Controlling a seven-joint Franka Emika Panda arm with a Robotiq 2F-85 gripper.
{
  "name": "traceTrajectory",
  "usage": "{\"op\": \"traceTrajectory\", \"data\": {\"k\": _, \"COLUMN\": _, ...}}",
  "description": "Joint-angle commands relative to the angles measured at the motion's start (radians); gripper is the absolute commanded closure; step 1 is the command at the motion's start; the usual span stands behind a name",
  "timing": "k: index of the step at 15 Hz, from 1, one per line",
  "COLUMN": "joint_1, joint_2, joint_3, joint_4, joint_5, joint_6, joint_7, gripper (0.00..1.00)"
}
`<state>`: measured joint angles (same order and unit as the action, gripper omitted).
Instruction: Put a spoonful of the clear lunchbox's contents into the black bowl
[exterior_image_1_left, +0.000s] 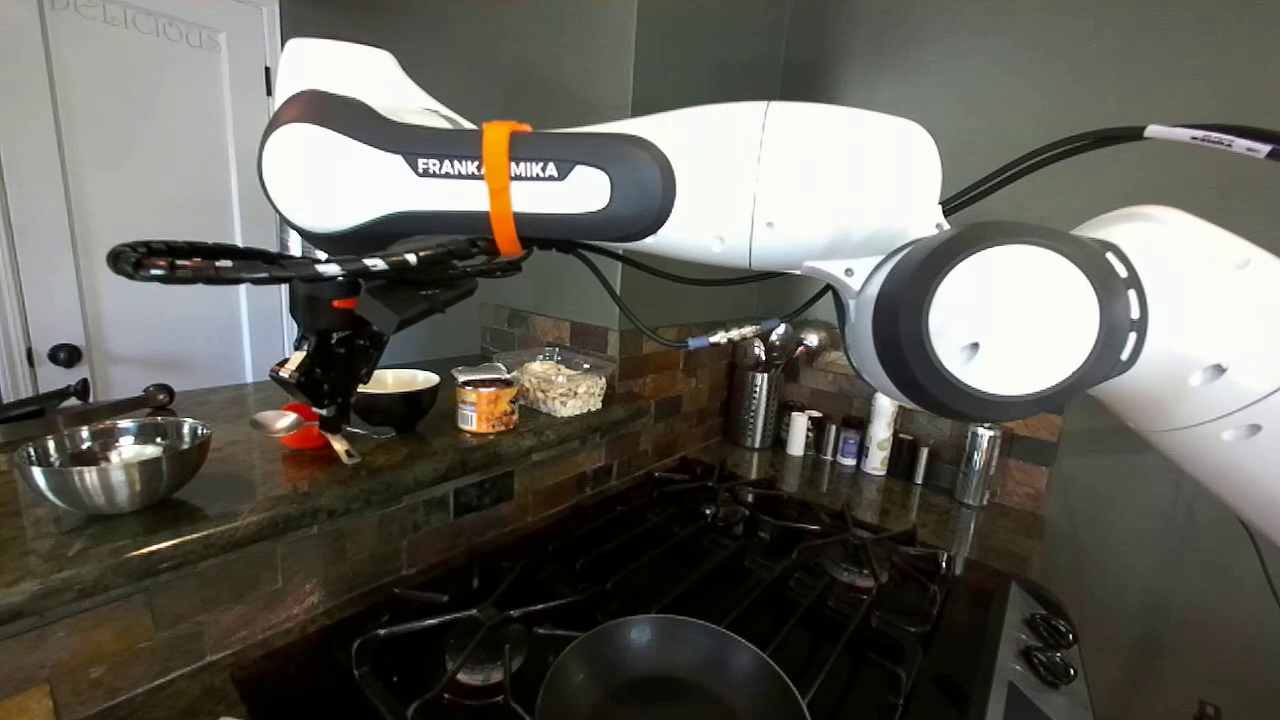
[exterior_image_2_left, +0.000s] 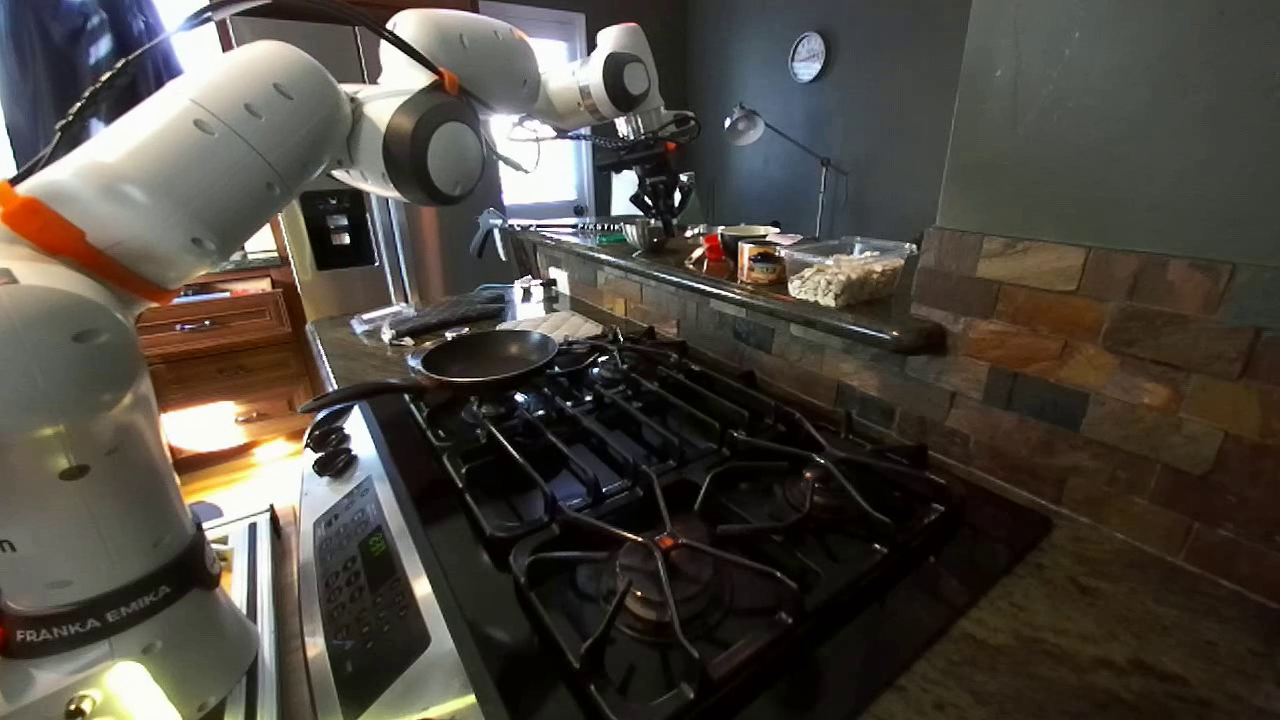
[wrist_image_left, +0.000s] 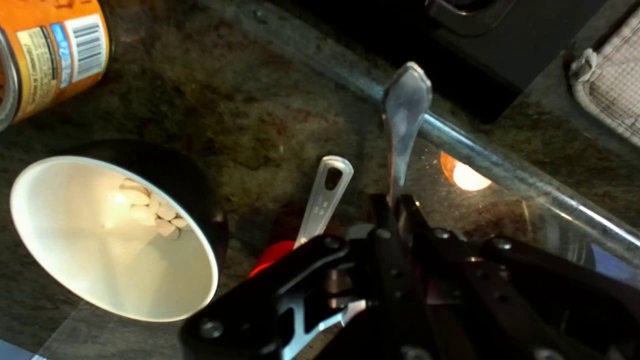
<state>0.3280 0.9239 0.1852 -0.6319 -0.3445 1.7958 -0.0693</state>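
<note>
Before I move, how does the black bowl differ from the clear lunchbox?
The black bowl is round and opaque, dark outside and whitish inside; the clear lunchbox is boxy and see-through. The black bowl holds just a few pale pieces, while the clear lunchbox holds a large pale heap. Both stand on the countertop.

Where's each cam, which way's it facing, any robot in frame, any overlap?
In an exterior view: camera near the pan, facing along the stove and raised counter; arm and gripper show.
In an exterior view: camera at the stove's opposite end, facing back toward the pan; base, arm and gripper show.
Wrist view: above the gripper, looking down at the black bowl; gripper shows, shut on the spoon.
Shared: both exterior views show the pan and clear lunchbox; all three show the black bowl.
</note>
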Motion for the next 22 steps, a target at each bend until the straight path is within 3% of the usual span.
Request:
{"op": "traceTrajectory", "data": {"k": 1, "joint_1": -0.01, "joint_2": 0.02, "joint_3": 0.023, "joint_4": 0.002, "joint_5": 0.019, "joint_6": 0.025, "joint_7": -0.034, "gripper": 0.98}}
{"op": "traceTrajectory", "data": {"k": 8, "joint_1": -0.011, "joint_2": 0.051, "joint_3": 0.051, "joint_4": 0.009, "joint_5": 0.019, "joint_6": 0.097, "joint_7": -0.065, "gripper": 0.98}}
{"op": "traceTrajectory", "data": {"k": 22, "joint_1": -0.009, "joint_2": 0.076, "joint_3": 0.048, "joint_4": 0.011, "joint_5": 0.011, "joint_6": 0.094, "joint_7": -0.071, "gripper": 0.98}}
